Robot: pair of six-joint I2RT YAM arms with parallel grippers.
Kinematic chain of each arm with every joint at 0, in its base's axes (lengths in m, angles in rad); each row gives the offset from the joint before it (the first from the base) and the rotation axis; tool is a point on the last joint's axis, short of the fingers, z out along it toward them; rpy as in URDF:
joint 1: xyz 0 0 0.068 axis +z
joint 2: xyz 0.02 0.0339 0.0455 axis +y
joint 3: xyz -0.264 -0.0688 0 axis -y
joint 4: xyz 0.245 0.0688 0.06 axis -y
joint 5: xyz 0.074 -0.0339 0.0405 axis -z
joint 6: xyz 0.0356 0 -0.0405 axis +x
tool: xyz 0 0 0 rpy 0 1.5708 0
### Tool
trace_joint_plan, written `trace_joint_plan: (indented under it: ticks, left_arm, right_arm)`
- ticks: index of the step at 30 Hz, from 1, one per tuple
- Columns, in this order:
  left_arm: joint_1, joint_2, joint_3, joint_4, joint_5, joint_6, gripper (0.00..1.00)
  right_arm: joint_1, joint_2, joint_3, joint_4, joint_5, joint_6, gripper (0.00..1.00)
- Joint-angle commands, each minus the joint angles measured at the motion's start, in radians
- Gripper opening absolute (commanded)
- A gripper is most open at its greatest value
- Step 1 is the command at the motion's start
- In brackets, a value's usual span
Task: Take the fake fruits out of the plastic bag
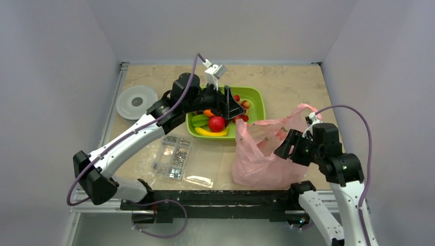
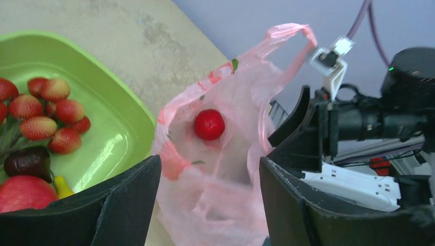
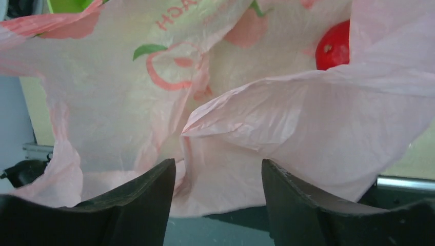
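The pink plastic bag (image 1: 259, 156) stands crumpled at the front right of the table with its mouth open. One red round fruit (image 2: 209, 124) lies inside it, also seen as the red fruit (image 3: 333, 48) past a fold. More fake fruits lie in the green tray (image 1: 256, 95): a red one (image 1: 217, 123), a banana (image 1: 210, 132), a green piece (image 1: 200, 120), an orange one (image 1: 209, 113) and a maroon one (image 2: 28, 161). My left gripper (image 2: 209, 161) hangs open over the tray's right edge, facing the bag's mouth, nothing in it. My right gripper (image 3: 218, 163) is open at the bag's near right side, a fold of film loose between its fingers.
A cluster of small red berries (image 2: 51, 110) lies in the tray. A clear compartment box of screws (image 1: 173, 156) and a flat clear sheet (image 1: 202, 164) lie in front of the tray. A round white disc (image 1: 136, 101) sits at the far left. Walls close in the table.
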Motion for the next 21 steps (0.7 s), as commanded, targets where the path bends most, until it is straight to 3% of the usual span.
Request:
trace_joint_plan:
  ticks: [1,5,9,16,21]
  left_arm:
    - [-0.012,-0.056,0.120,-0.084,-0.030,0.043,0.69]
    - [-0.038,-0.059,0.184,-0.232,-0.099,0.136,0.69]
    - [-0.077,-0.008,0.276,-0.340,-0.038,0.216,0.69]
    - [-0.245,0.082,0.272,-0.244,0.032,0.232,0.65]
    - [-0.313,0.201,0.251,-0.205,0.054,0.203,0.64]
  right_arm:
    - [0.002,-0.028,0.029,-0.036,0.028,0.085,0.67]
    - [0.002,0.040,0.170,-0.123,0.180,0.032,0.82]
    - [0.003,0.069,0.284,-0.162,0.272,0.027,0.95]
    - [0.002,0.095,0.394,-0.157,0.318,-0.042,0.99]
    - [0.002,0.101,0.354,0.025,0.295,-0.098,0.99]
